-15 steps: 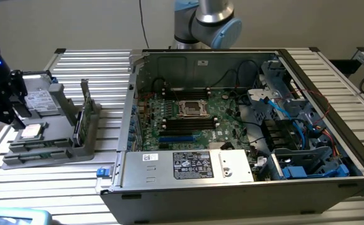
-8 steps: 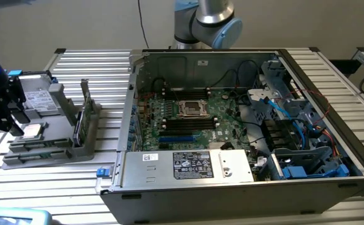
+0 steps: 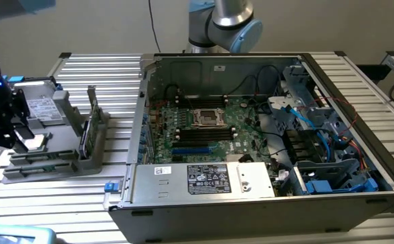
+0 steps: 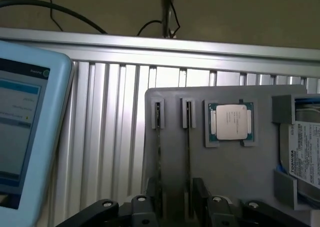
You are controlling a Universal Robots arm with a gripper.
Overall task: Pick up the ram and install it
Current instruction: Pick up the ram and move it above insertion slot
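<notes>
Fingers (image 4: 201,197) of your gripper (image 4: 175,204) stood apart over the grey holder (image 4: 250,177), gripping nothing. You had the ram (image 4: 188,152) standing on edge in a holder slot, lined up with the gap between them, uninstalled. A processor (image 4: 231,121) lay in the holder's pocket beside that slot.

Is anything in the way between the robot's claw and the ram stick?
Nothing I can see. The ram stands on edge in the grey holder, in line with the open gripper, with nothing lying between them.
</notes>
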